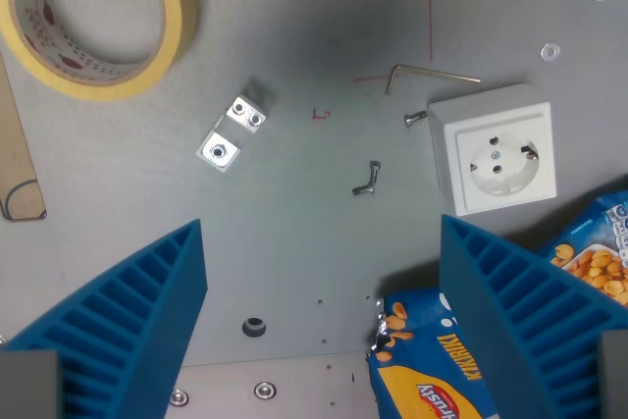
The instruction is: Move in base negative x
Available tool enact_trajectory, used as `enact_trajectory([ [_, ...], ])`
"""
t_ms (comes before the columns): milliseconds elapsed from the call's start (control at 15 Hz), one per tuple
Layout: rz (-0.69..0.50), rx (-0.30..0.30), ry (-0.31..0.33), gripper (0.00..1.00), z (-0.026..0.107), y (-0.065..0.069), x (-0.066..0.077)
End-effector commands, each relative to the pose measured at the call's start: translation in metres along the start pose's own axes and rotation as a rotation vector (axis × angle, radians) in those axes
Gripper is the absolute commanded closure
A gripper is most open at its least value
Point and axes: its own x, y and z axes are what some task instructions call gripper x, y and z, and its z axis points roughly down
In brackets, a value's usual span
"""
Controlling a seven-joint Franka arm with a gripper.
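My gripper [324,316] shows in the wrist view as two blue ribbed fingers, one at the lower left [128,326] and one at the lower right [520,326]. They stand wide apart with nothing between them, above a grey metal table [304,193]. Directly under the gap lie bare grey plate and a small dark hole [254,327].
A roll of yellow tape [93,17] lies at the top left. A small metal bracket [232,132], two screws [367,178] [414,118] and a hex key [427,74] lie mid-table. A white socket [496,156] sits at the right, a snack bag [432,360] below it.
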Motion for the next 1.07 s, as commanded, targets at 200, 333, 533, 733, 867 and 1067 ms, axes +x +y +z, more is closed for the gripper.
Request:
enact_trajectory([
  [200,0.000,0.000,0.004,0.00,-0.002,0.002,-0.015],
  [333,0.000,0.000,0.004,0.00,-0.001,0.003,-0.025],
  [533,0.000,0.000,0.004,0.00,0.000,0.004,-0.040],
  [733,0.000,0.000,0.004,0.00,0.003,0.006,-0.055],
  [867,0.000,0.000,0.004,0.00,0.004,0.007,-0.065],
  [1067,0.000,0.000,0.004,0.00,0.007,0.009,-0.080],
])
